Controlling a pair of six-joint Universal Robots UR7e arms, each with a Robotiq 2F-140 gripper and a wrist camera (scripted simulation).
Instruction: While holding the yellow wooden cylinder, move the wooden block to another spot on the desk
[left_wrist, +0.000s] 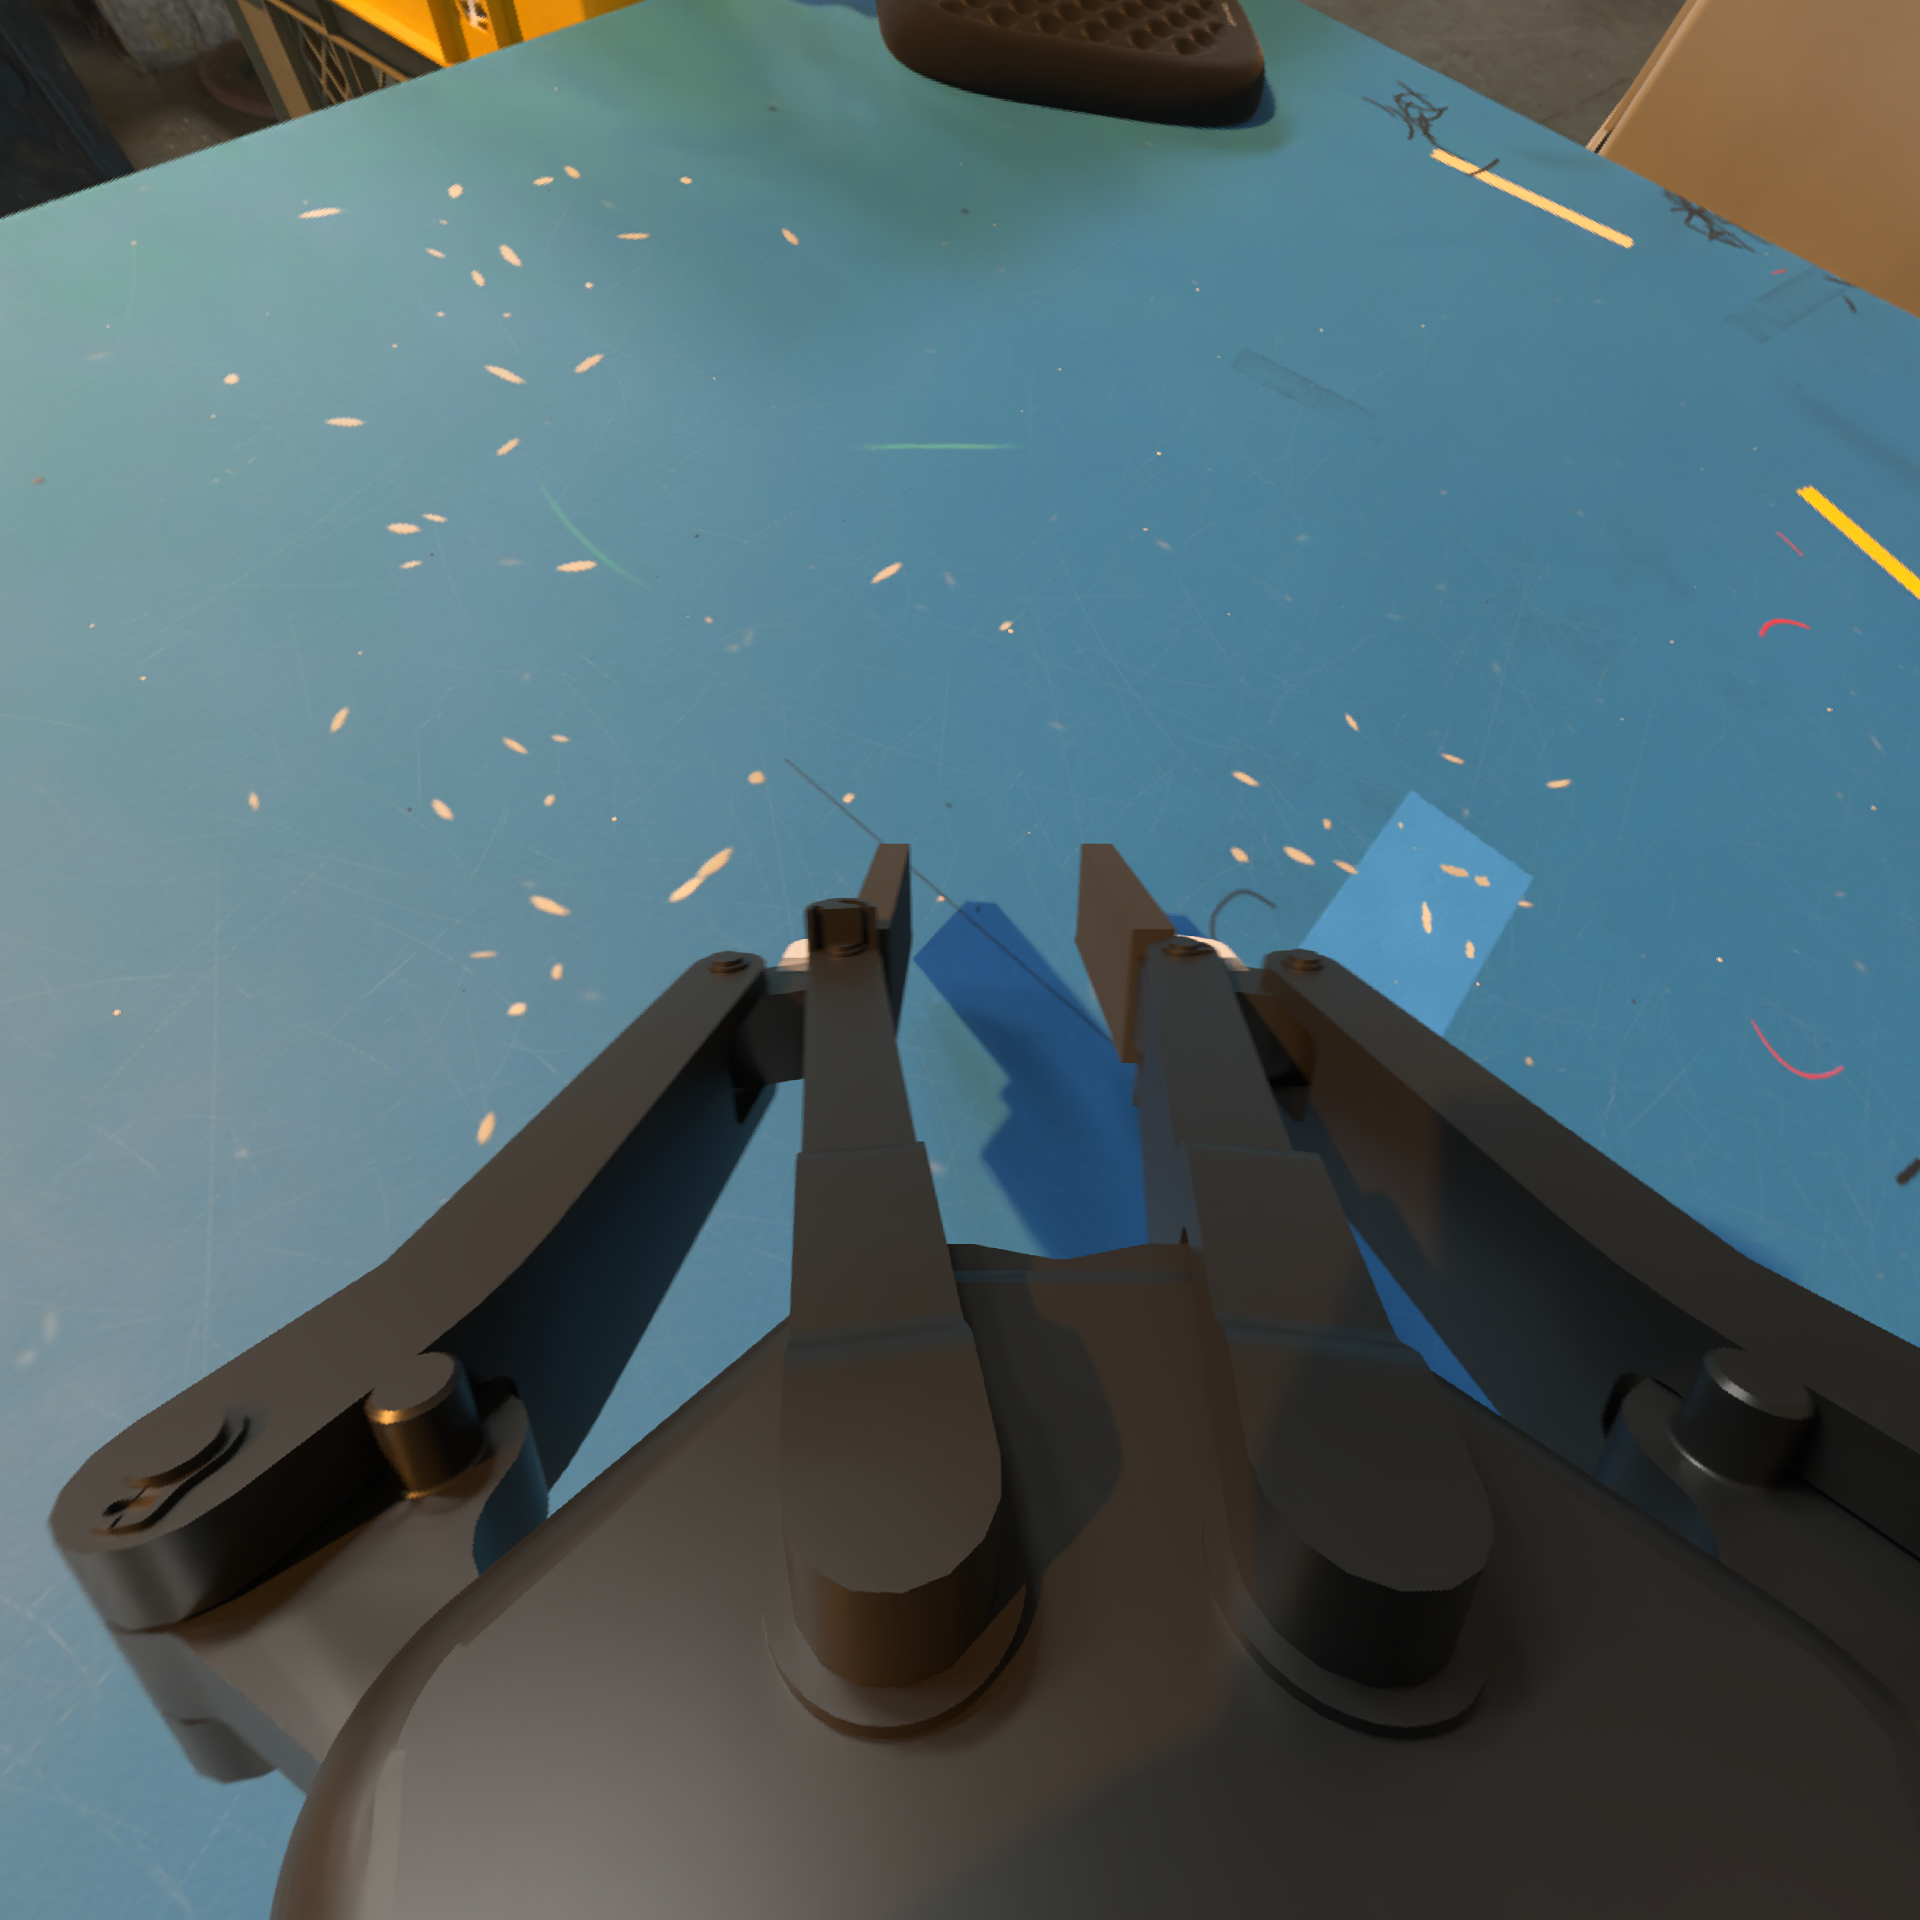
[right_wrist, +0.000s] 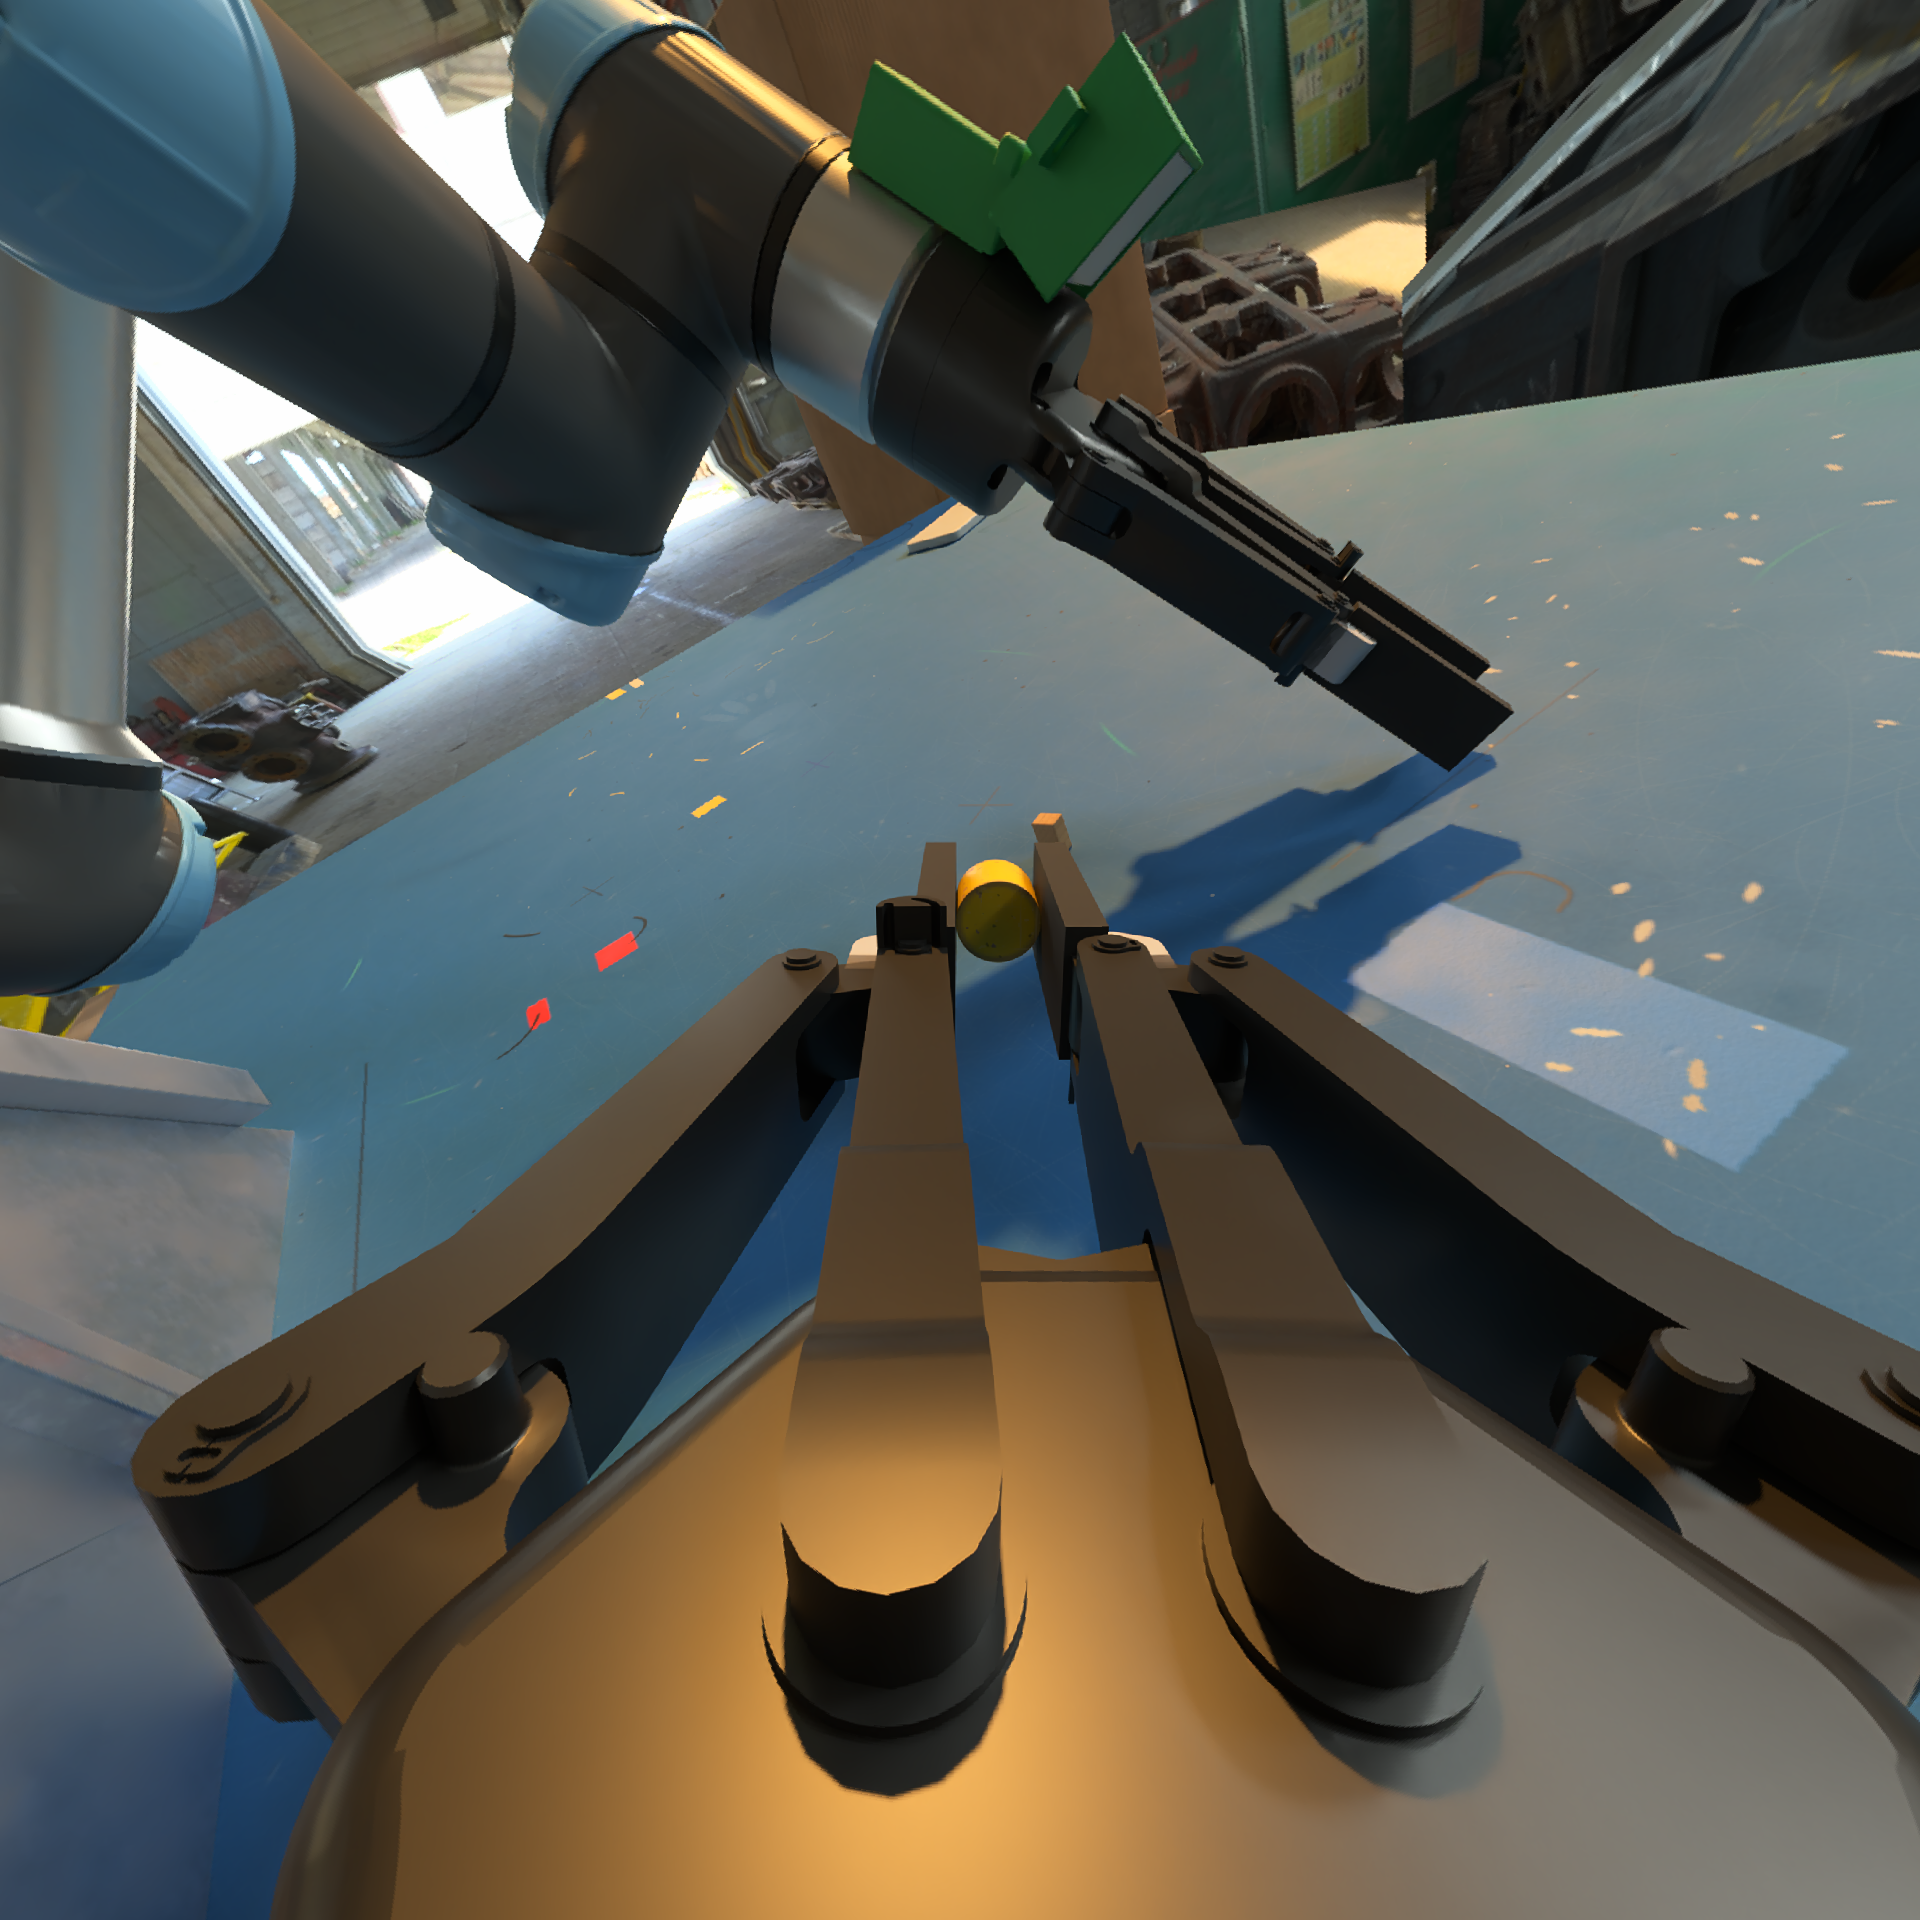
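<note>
Right jaws (right_wrist: 995, 883) clamped on yellow cylinder (right_wrist: 995, 909), small wooden block (right_wrist: 1047, 823) just beyond; left jaws (left_wrist: 992, 883) narrow, empty.

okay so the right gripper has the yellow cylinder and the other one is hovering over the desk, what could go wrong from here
1. The right gripper pinches the yellow wooden cylinder only near its fingertips; a jolt could let the round piece slip out.
2. The small wooden block sits just beyond those fingertips, so the left gripper, reaching in, may bump the right one.
3. The left gripper's jaws are parted and empty, and its own view shows no block, so its approach may be misaligned.
</note>
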